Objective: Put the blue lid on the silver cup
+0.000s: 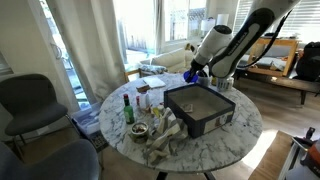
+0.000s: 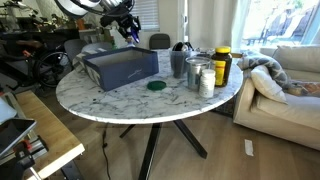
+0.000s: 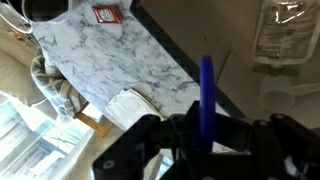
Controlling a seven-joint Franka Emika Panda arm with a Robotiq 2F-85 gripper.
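In an exterior view: claw [image 1: 193, 73] pinches the small round blue lid [image 1: 189, 75] in the air, beside the black tray [image 1: 200, 110] on the round marble bench [image 1: 248, 122].
In an exterior view: small silver metal cup [image 2: 178, 64] stands on the bench, well apart from the claw.
Wrist view: lid edge-on, clamped in the claw.

A tray [image 1: 200, 108] lies on the table [image 1: 245, 122]. Behind the tray's far corner in an exterior view, the gripper [image 1: 193, 76] holds the lid [image 1: 189, 75] on edge above the table. Beside the tray stand a bottle [image 1: 128, 108], jars [image 2: 205, 78] and a cup [image 2: 178, 63]. A cloth [image 1: 165, 140] lies at the near edge.
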